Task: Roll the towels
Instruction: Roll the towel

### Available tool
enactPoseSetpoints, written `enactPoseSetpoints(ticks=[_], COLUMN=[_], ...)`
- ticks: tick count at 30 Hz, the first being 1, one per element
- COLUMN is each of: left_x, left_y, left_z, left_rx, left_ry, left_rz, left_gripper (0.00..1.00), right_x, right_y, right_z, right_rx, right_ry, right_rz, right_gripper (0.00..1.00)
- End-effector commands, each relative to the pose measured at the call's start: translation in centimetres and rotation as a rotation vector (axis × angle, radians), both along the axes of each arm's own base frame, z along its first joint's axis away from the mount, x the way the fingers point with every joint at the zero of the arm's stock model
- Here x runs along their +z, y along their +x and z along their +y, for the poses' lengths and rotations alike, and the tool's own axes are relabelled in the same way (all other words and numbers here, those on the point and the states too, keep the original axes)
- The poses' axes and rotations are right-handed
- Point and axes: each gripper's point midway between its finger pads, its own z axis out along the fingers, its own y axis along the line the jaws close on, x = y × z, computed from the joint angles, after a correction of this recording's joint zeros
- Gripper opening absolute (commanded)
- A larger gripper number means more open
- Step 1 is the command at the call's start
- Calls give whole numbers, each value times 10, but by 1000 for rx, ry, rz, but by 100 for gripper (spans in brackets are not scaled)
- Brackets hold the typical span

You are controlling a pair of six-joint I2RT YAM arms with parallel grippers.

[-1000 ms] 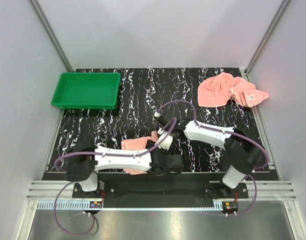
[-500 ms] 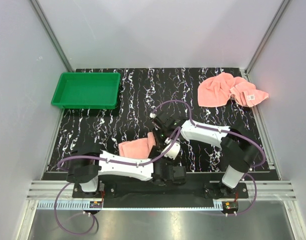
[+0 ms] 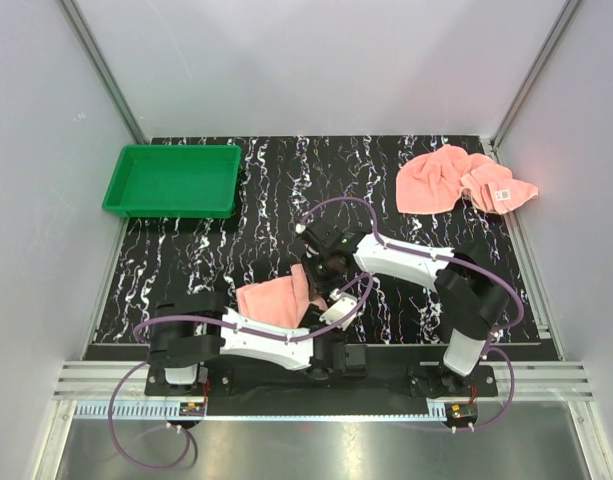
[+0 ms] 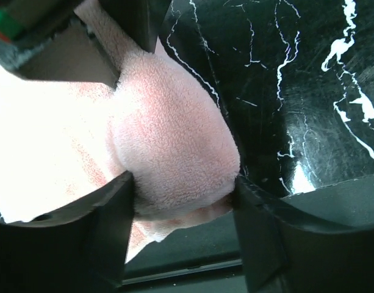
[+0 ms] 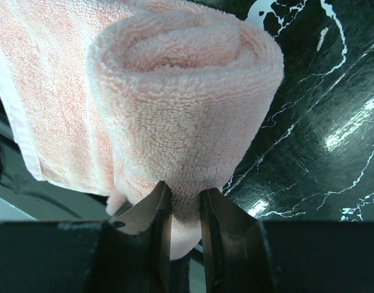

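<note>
Salmon pink against white-veined black.
Half-rolled salmon-pink terry towel (image 3: 274, 300) and crumpled salmon-pink terry towel (image 3: 451, 180), white-labelled, on black marble-patterned tabletop (image 3: 276, 190); bright green rectangular plastic tray (image 3: 171, 180).

The top camera looked steeply down on the whole black, white-veined marble-patterned table (image 3: 286, 190) from well above and behind the half-rolled salmon-pink terry towel (image 3: 271, 300). Both wrist cameras sat right against that towel, the right one facing its spiral end. All three views shared it.
</note>
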Motion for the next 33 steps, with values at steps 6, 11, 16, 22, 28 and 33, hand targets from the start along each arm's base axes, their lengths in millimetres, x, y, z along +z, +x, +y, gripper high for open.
enactPoseSetpoints(ticks=[6,11,16,22,28,33], left_x=[-20,-15,-5,8,37,59], left_y=[-14,-9,7,30,31,35], left_z=[0,-11,-36,-66,-96,-80], left_rx=[27,-62,-200,-399,-600,-423], left_ry=[-20,-1,-2,4,-44,-268], left_rz=[78,56,19,-39,-101,-38], left_gripper=[32,24,22,19,18,19], right_x=[36,44,61,83,97,107], right_y=[20,50,97,118,116,113], right_z=[-13,-53,-128,-194,-241,-238], right_rx=[-65,-212,-473,-696,-859,-873], right_ry=[82,98,63,43,-4,50], right_rz=[25,21,-67,-161,-229,-252], right_gripper=[46,60,63,64,66,66])
